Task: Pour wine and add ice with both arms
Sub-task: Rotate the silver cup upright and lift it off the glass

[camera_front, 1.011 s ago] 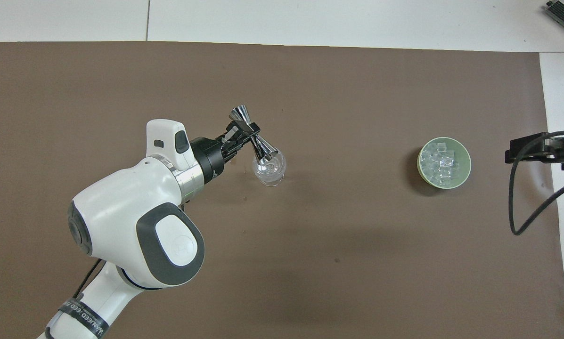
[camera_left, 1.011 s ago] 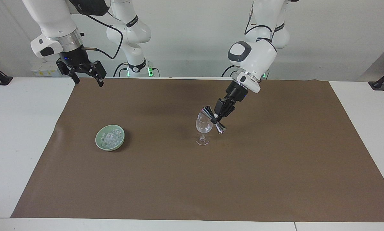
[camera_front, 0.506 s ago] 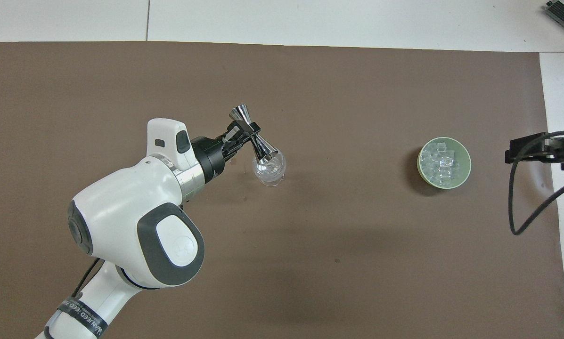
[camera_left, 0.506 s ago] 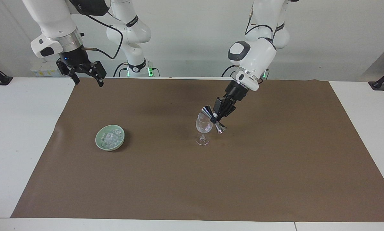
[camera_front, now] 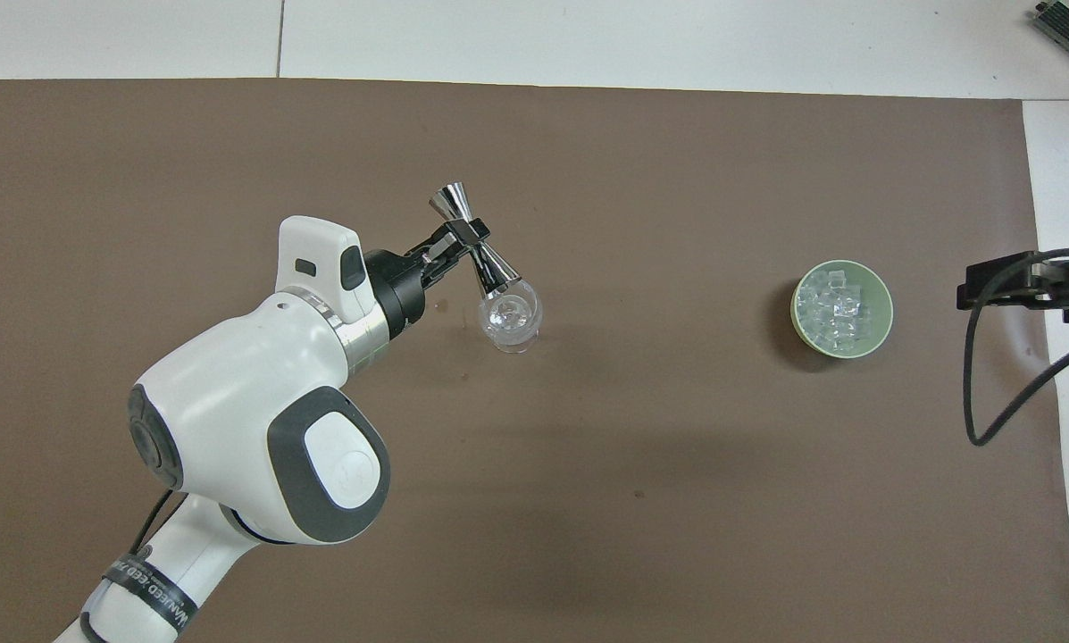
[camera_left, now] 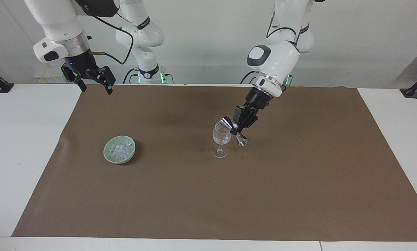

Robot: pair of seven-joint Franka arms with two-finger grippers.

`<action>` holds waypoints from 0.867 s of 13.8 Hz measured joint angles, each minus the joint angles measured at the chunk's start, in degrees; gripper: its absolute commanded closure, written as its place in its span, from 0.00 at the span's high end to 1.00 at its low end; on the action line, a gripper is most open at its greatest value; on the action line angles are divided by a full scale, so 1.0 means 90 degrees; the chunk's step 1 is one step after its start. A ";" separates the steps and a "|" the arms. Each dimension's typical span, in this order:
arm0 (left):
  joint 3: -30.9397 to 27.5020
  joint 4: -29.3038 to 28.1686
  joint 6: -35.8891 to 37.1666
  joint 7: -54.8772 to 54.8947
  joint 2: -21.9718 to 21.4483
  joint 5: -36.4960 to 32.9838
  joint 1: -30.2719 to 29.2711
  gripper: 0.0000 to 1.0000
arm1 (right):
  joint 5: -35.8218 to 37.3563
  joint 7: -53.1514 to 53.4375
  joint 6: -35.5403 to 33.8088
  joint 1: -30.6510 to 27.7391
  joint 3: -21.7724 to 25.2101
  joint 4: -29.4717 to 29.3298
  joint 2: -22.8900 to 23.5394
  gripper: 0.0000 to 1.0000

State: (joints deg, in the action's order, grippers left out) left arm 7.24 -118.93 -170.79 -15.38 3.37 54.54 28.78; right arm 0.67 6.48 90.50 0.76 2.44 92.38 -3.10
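My left gripper [camera_left: 237, 129] is shut on the waist of a silver double-cone jigger [camera_left: 227, 122]. It holds the jigger tilted, with one end at the rim of a clear stemmed glass [camera_left: 221, 138] that stands mid-mat. The overhead view shows the left gripper [camera_front: 464, 237], the jigger [camera_front: 496, 272] and the glass [camera_front: 512, 321]. The ice [camera_left: 119, 149] is heaped in a pale green bowl [camera_left: 107, 154] toward the right arm's end. The ice [camera_front: 838, 308] and the bowl [camera_front: 882, 330] also show from overhead. My right gripper [camera_left: 91, 83] waits open and empty, raised over the mat's edge [camera_front: 1025, 286].
A brown mat [camera_left: 299, 191] covers most of the white table [camera_left: 20, 157]. A black cable [camera_front: 989, 393] hangs from the right wrist near the bowl.
My left gripper has barely moved the jigger, so its end still sits at the glass's rim. The right arm has not moved.
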 measured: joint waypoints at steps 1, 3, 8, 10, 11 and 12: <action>0.0000 0.0000 -0.0033 0.0018 0.0005 0.0000 0.0019 0.00 | 0.0000 0.0000 0.0000 0.0000 0.0000 0.0000 0.0000 1.00; 0.0003 0.0000 -0.0047 0.0035 0.0016 0.0000 0.0028 0.00 | 0.0000 0.0000 0.0000 0.0000 0.0000 0.0001 -0.0001 1.00; 0.0007 -0.0024 -0.0046 -0.0299 0.0058 0.0011 0.0029 0.00 | 0.0000 0.0000 0.0001 0.0000 0.0000 0.0002 -0.0002 1.00; 0.0002 -0.0027 -0.0020 -0.0763 0.0055 0.0011 0.0026 0.00 | 0.0000 0.0000 0.0001 0.0000 0.0000 0.0003 -0.0002 1.00; -0.0019 -0.0025 0.0066 -0.0898 0.0043 0.0015 0.0002 0.00 | 0.0000 0.0000 0.0001 0.0000 0.0000 0.0003 -0.0002 1.00; -0.0045 -0.0018 0.0288 -0.0983 0.0007 0.0027 -0.0106 0.00 | 0.0000 0.0000 0.0001 0.0000 0.0000 0.0004 -0.0002 1.00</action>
State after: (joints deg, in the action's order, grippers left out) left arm 6.83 -119.09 -168.20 -24.22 3.44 54.79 27.83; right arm 0.67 6.48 90.50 0.76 2.44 92.42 -3.12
